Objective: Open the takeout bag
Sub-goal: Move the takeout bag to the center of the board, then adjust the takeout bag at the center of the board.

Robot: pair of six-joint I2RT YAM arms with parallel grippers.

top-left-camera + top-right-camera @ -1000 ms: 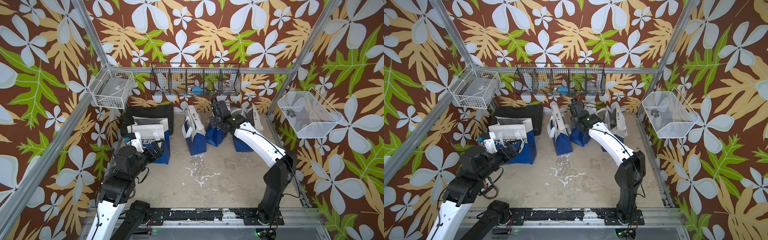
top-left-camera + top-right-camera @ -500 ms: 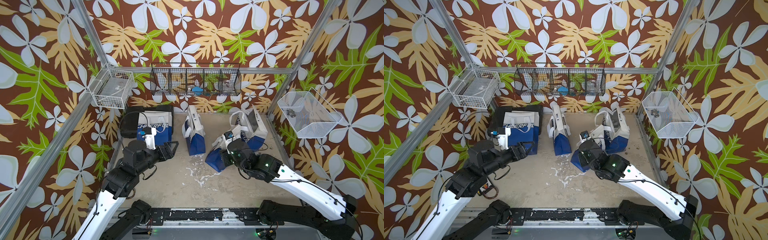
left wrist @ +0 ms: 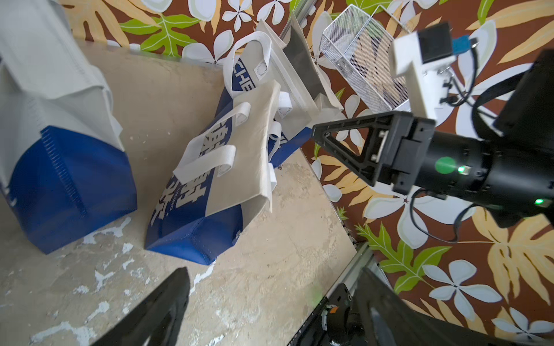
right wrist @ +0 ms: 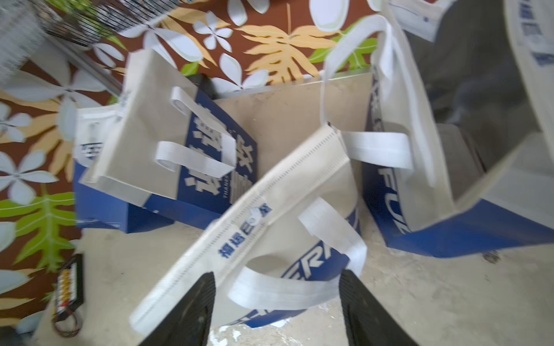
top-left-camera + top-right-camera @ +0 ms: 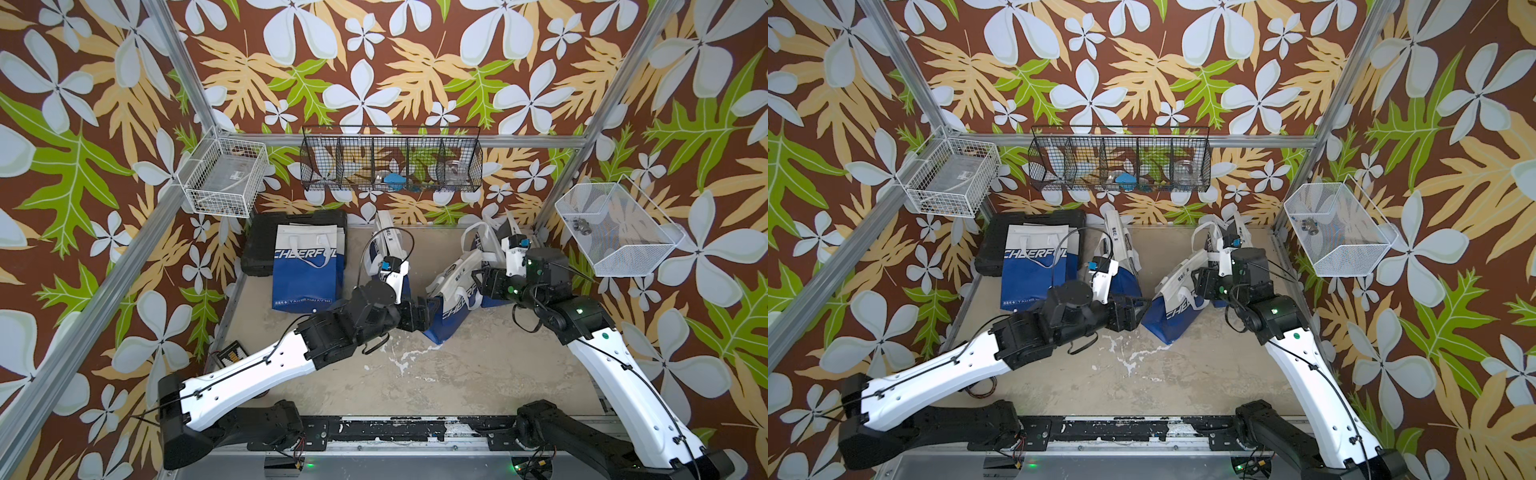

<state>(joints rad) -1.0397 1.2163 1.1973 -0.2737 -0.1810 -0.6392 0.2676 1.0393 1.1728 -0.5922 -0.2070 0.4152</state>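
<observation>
Front half of the tabletop (image 5: 478, 374) is bare and passable. The back row is crowded: flat bag (image 5: 307, 266), upright bag (image 5: 390, 245), leaning takeout bag (image 5: 451, 309) and open bag (image 5: 483, 249) leave only narrow gaps. The black wire basket (image 5: 390, 166) overhangs them at the rear wall.

Top pair overhead; both wrist views near bag (image 4: 269, 209).

Blue-and-white takeout bag (image 5: 451, 311)

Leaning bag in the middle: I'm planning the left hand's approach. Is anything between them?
Nothing visible: only bare floor lies between the left hand and the leaning bag. The right hand is over its top end.
</observation>
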